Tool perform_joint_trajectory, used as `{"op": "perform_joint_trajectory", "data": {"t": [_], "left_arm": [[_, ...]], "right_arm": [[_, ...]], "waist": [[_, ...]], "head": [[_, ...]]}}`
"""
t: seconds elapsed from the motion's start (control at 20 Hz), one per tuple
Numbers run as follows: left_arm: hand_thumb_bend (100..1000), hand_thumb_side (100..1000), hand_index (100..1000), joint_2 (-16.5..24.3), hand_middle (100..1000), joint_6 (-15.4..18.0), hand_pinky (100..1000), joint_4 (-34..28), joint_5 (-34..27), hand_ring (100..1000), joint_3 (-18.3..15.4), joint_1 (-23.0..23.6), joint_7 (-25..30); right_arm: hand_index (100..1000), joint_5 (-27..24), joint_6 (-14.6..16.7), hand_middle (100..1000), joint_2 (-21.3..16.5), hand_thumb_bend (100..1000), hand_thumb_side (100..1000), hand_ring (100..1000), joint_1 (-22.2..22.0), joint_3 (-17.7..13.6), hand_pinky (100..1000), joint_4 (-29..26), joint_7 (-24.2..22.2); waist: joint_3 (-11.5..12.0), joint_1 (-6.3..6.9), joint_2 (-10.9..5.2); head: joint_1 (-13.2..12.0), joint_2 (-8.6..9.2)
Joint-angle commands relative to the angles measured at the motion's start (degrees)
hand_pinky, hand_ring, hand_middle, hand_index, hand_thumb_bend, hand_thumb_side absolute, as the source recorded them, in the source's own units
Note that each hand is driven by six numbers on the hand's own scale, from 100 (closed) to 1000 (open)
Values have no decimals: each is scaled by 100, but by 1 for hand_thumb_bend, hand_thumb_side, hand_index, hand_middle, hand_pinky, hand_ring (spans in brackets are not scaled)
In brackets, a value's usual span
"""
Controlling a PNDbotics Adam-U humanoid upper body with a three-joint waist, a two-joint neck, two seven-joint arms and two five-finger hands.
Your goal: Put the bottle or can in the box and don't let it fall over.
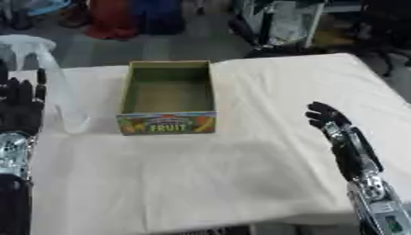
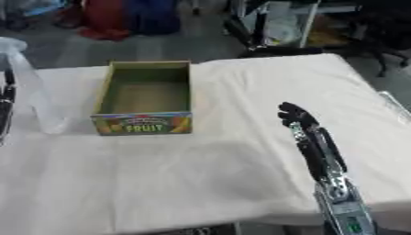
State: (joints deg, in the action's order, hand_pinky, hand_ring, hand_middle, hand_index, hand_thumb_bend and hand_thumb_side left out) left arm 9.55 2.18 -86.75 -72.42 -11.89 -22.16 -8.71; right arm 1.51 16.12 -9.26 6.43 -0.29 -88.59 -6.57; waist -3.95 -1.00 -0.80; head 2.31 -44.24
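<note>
Left eye view, box (image 1: 167,96), clear bottle (image 1: 66,98) beside left hand (image 1: 22,108)

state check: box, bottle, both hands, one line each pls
fruit box: upright on the white cloth, open top, nothing inside.
clear bottle: upright on the table left of the box, apart from it, white spray head on.
left hand: raised at the left edge beside the bottle, fingers straight; contact with the bottle unclear.
right hand: over the table right of the box, fingers extended, holding nothing.
</note>
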Motion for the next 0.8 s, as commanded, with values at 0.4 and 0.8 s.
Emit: {"op": "perform_joint_trajectory", "data": {"t": [0.4,0.8], "left_arm": [[665,1000,1000,-97,100,-294,618,108,-29,100,133,26,-49],[656,1000,1000,137,100,-310,617,421,-83,100,91,-258,-35]], "right_arm": [[881,-3,7,847,-9,100,814,874,60,-10,910,-102,-12],[881,-7,4,846,10,100,813,874,70,8,910,-107,-28]], "waist": [[-32,14,-41],[-89,6,-48]], "head": [[26,12],[13,12]]}}
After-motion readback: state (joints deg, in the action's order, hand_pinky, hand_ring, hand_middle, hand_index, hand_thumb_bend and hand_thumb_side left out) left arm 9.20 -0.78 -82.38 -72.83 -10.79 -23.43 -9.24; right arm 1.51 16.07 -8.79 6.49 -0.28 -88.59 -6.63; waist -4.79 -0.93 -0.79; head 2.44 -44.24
